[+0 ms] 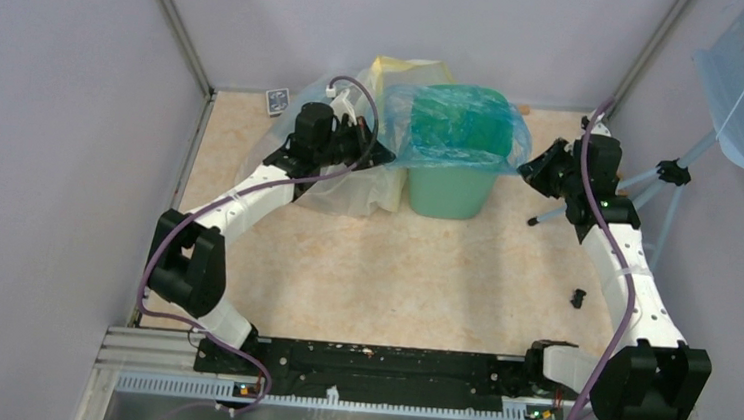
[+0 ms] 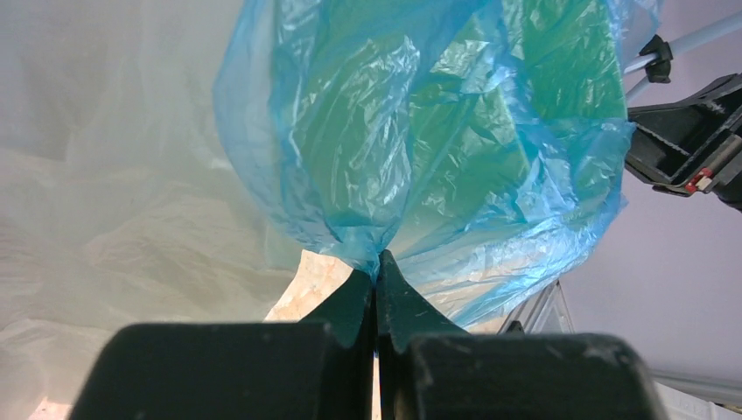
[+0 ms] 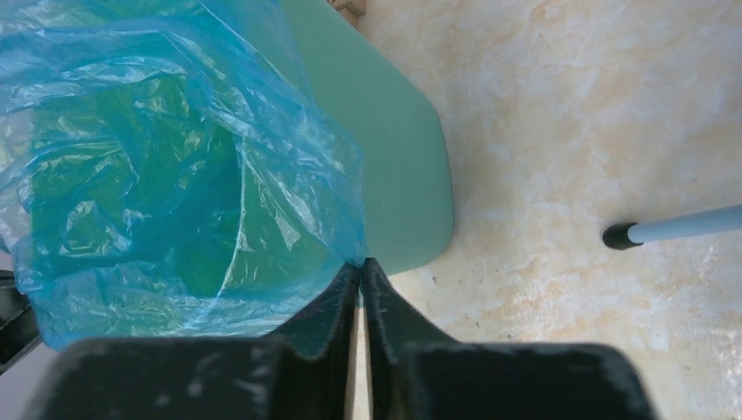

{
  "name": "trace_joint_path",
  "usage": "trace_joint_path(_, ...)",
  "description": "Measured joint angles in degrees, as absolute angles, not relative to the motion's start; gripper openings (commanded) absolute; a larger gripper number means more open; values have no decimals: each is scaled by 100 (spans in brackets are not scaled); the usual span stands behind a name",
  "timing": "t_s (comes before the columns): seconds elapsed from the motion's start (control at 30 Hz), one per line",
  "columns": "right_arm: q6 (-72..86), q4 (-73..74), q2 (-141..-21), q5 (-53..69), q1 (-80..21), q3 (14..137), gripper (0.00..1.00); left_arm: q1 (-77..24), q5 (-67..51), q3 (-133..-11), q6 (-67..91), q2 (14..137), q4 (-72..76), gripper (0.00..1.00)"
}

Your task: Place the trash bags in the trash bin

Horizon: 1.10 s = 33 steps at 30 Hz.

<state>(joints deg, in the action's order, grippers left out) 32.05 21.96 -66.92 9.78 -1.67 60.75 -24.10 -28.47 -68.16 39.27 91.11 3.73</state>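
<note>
The left gripper (image 2: 378,264) is pinching the left edge of the blue trash bag (image 1: 455,126), fingers closed on the film. The right gripper (image 3: 361,269) is clamping its right edge. The bag is lining the mint-green trash bin (image 1: 444,194) and spilling over the rim. A clear-yellowish sack (image 1: 345,183) is leaning against the bin's left wall. The bin is standing at the back of the marbled tabletop (image 1: 393,272), with a tripod (image 1: 651,187) crowding the right arm.

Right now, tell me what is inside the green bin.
The blue bag sits inside the green bin, its mouth spread over the rim and pinched by the left gripper and right gripper. Crinkled plastic hides the bin's bottom and anything beneath.
</note>
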Motion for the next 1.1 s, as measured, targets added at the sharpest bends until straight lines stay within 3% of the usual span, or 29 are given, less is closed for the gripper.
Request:
trace_joint_path(0.5, 3208, 1973, -6995, 827, -49, 5894, 0, -2410, -2729, -6840, 3583, 9341, 121, 3)
trace_joint_path(0.6, 3175, 1920, -7205, 819, 60, 5894, 8, -2410, -2602, -7017, 3509, 9417, 36, 19)
trace_joint_path(0.67, 3135, 1929, -7255, 797, 95, 5902, 17, -2410, -2563, -7203, 3452, 9509, -8, 37)
trace_joint_path(0.87, 2818, 2040, -7201, 596, 102, 6248, 43, -2410, -2211, -7638, 3323, 9596, -169, 60)
trace_joint_path(1.0, 2502, 2244, -6965, 495, 102, 6571, 48, -2410, -1586, -7638, 3253, 9419, -495, 84)
trace_joint_path(1.1, 2329, 2460, -6864, 432, 89, 6899, 48, -2410, -978, -7505, 3277, 9085, -781, 86)
